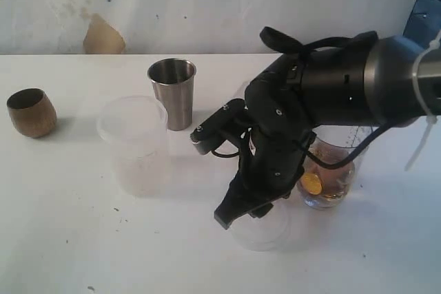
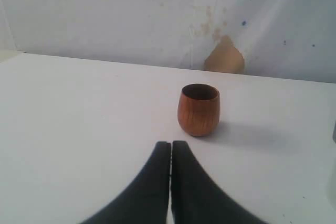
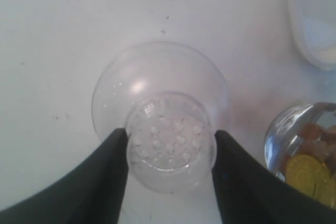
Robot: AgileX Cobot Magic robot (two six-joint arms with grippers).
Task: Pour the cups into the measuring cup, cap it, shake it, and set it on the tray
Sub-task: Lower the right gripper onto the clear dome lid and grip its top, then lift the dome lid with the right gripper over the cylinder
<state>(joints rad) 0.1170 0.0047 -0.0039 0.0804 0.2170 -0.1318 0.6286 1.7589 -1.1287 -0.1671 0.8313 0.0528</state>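
Right arm bent, wrist angled down | right gripper (image 3: 170, 148) half-spread, fingers (image 3: 107, 182) flanking the crown of the clear dome-shaped plastic lid (image 3: 157, 77) on the white table (image 1: 69, 239); pressing or not, cannot tell | clear graduated measuring cup (image 1: 332, 178), amber liquid inside, just beside it | left gripper (image 2: 170, 153) pressed closed, empty; small round brown wood-look cup (image 2: 198, 109) ahead
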